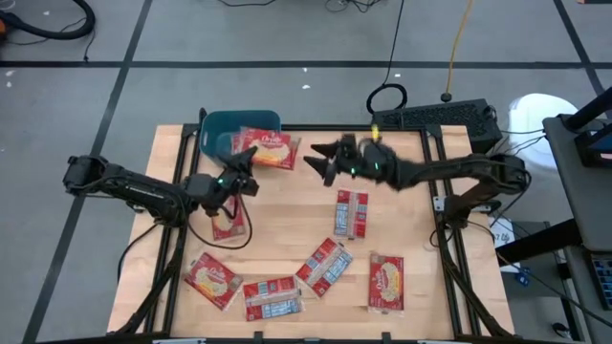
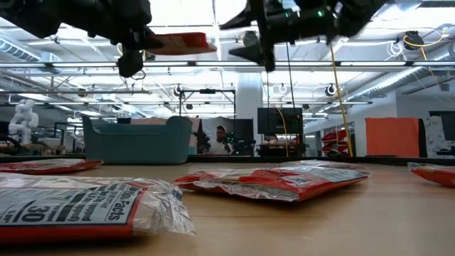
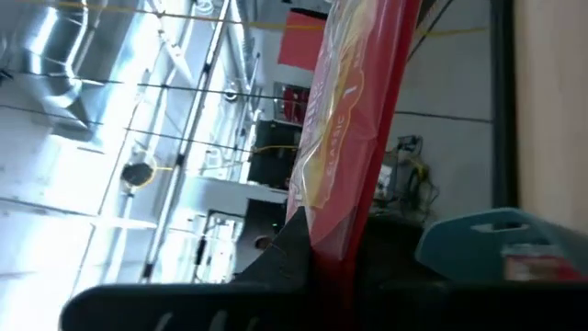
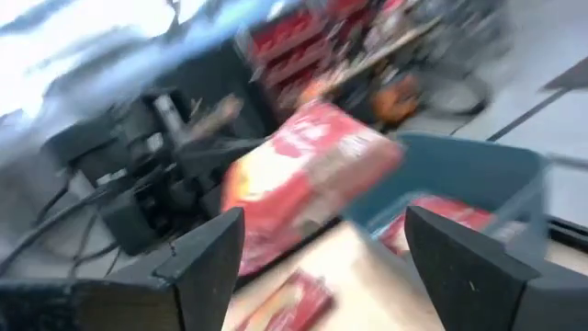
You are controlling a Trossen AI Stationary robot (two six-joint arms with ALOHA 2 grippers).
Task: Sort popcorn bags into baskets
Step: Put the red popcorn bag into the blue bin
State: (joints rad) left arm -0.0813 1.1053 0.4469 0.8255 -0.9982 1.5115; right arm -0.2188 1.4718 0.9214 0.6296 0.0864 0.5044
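Teal bin [image 1: 222, 127]: sitting at the table's [image 1: 287, 220] 11 o'clock corner, with at least one red packet [image 4: 439, 217] lying inside it. Left gripper [image 1: 247, 176]: hanging above the table at about 10 o'clock from centre, just at the bin's 5 o'clock side, its fingers pressed together on one popcorn bag [image 1: 266, 149], yellow picture face up, which is jutting out over the bin's rim; the low view is showing this bag [image 2: 178, 43] lifted well clear of the tabletop. Right gripper [image 1: 323, 162]: hovering at about 12 o'clock, just beside the held bag, fingers [image 4: 207, 253] spread wide and holding nothing. Loose bags on the table: one near centre [image 1: 351, 212], one [image 1: 228, 223] under the left arm, and four lying along the 6 o'clock edge [image 1: 212, 280] [image 1: 273, 297] [image 1: 324, 267] [image 1: 386, 283].
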